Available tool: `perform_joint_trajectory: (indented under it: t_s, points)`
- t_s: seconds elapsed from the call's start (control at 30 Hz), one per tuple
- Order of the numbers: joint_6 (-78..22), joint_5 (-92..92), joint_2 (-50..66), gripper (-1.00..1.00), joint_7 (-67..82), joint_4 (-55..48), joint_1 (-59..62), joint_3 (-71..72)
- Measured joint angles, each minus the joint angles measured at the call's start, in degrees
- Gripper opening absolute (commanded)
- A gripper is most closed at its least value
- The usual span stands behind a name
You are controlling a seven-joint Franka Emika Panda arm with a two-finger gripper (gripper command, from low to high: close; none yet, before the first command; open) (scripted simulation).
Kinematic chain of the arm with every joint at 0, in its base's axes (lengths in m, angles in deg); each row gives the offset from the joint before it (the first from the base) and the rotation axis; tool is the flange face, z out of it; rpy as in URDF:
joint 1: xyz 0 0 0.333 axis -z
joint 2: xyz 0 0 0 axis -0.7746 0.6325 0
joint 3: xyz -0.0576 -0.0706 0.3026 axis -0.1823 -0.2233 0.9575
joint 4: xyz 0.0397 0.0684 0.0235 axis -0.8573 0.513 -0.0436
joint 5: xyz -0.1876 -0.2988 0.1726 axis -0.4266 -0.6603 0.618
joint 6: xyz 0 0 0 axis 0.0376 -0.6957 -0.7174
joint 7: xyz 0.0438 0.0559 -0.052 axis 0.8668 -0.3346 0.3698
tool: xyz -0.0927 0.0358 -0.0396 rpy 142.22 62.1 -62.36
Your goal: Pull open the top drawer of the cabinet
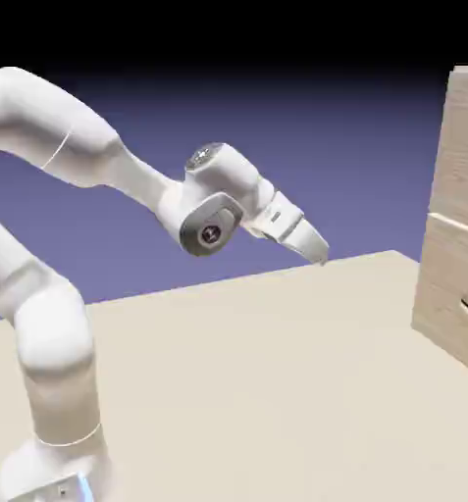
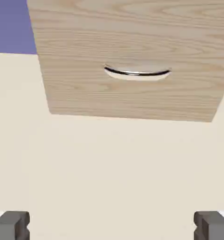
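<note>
Light beige wood grain covers the cabinet, which stands at the right edge of the surface in the exterior view and is cut off by the picture's border. A thin seam divides its front; the panel above the seam is the top drawer, and it looks flush with the rest of the front. Below the seam, the lower drawer carries a shiny silver curved handle, seen clearly in the hand view near the top middle.

The white arm rises from the lower left corner and bends toward the cabinet. Its gripper hangs above the middle of the surface, pointing down and to the right, well apart from the cabinet. In the hand view the two grey fingers stand far from each other at the bottom corners, spread wide, with only bare surface between them.
</note>
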Motion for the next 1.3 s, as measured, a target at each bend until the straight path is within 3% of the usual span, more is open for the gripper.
perform_joint_trajectory:
  t_s: [1.3]
  points:
    - [-0.25, 72.0, -2.6, 0.0, 20.51, -49.72, 80.98, 76.82]
